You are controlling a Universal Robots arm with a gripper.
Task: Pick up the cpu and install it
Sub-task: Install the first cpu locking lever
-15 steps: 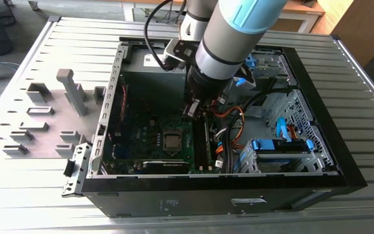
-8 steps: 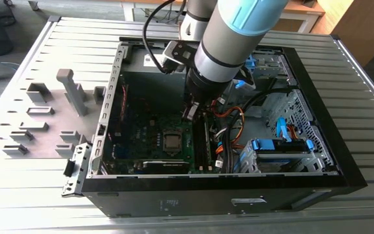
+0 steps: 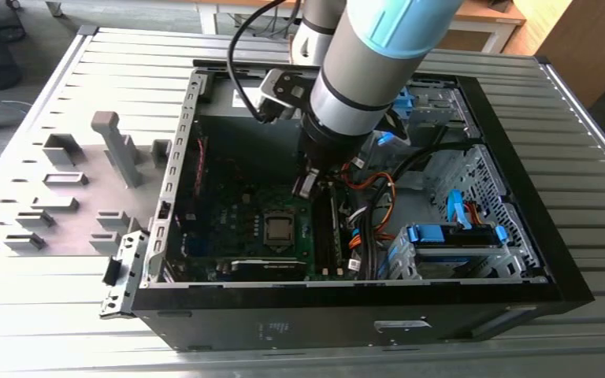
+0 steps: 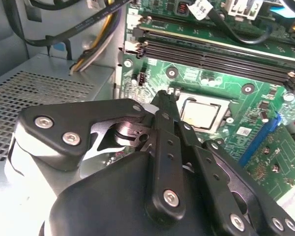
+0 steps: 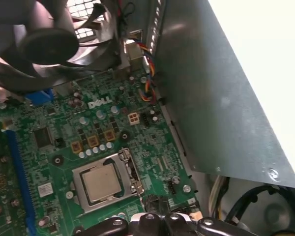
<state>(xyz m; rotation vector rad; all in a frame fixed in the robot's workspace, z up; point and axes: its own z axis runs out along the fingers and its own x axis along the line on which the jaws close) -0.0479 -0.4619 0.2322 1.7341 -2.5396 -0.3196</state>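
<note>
End effector (image 4: 163, 101) fingers look clenched together, gripping nothing, hovering just beside the socket (image 5: 104, 182); cpu (image 5: 101, 182) sits seated inside it on the motherboard (image 5: 64, 142).

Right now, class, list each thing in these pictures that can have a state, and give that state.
Small silvery-grey square cpu: seated in the metal-framed motherboard socket.
Black computer case: side open, lying flat.
Black gripper: above the motherboard, holding nothing.
</note>
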